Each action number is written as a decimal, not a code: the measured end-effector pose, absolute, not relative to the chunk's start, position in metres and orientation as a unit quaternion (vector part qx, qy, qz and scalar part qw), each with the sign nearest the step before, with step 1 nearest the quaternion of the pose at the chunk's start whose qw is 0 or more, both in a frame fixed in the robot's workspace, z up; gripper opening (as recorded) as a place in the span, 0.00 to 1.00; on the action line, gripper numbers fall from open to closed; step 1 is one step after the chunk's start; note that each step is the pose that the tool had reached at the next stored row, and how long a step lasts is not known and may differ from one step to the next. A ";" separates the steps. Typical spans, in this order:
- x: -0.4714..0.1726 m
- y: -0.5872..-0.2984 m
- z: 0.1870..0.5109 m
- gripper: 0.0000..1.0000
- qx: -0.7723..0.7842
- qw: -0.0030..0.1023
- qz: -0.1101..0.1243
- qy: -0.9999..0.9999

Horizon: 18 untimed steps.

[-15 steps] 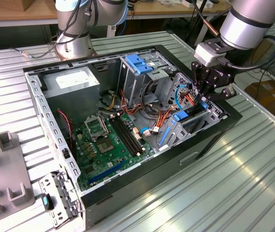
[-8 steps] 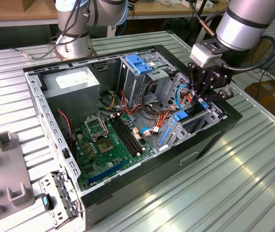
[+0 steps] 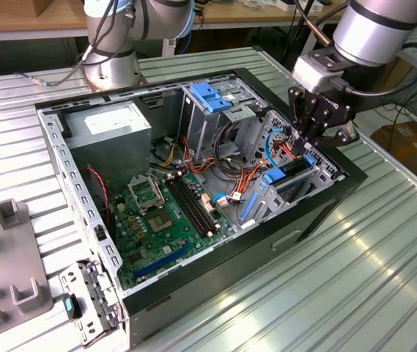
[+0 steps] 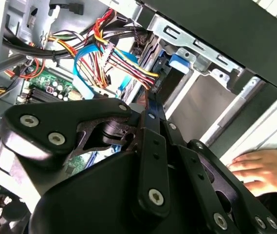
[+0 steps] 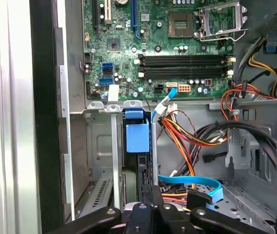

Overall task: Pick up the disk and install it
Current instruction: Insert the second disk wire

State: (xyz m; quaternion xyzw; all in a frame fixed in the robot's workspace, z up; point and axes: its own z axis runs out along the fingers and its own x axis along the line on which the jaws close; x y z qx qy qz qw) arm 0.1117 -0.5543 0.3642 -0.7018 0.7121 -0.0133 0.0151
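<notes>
Dark hard drive with blue plastic rails [image 5: 137, 139]: mostly hidden, apparently edge-on in its bay.
Black gripper [image 3: 312, 147]: fingertips hidden behind linkage.
Person's hand [image 4: 262, 168]: cut off.

- A ribbed metal table [image 3: 384, 242] carries everything.
- An open computer case [image 3: 193, 183] lies on it.
- A grey fixture block [image 3: 6, 257] sits near the exterior view's left edge.

Fingers [image 3: 305, 147]: set over the drive bay [image 3: 296, 180] at the case [image 3: 193, 290] corner, at the exterior view's right.
Disk [image 5: 137, 139]: seated upright in the bay slot, directly below the fingers.
Motherboard [image 3: 168, 213]: laid on the case floor, beyond the disk.
Cables [image 5: 192, 131]: bundled beside the disk.
Case: placed on the surface [image 3: 340, 293].
</notes>
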 end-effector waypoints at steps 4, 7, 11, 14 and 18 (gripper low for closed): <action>0.110 -0.555 0.369 0.11 -0.703 0.015 -0.013 0.711; 0.102 -0.555 0.369 0.11 -0.704 0.015 -0.013 0.710; 0.097 -0.555 0.374 0.11 -0.705 0.016 -0.014 0.709; 0.097 -0.554 0.383 0.11 -0.705 0.017 -0.015 0.709; 0.097 -0.550 0.389 0.11 -0.705 0.017 -0.015 0.709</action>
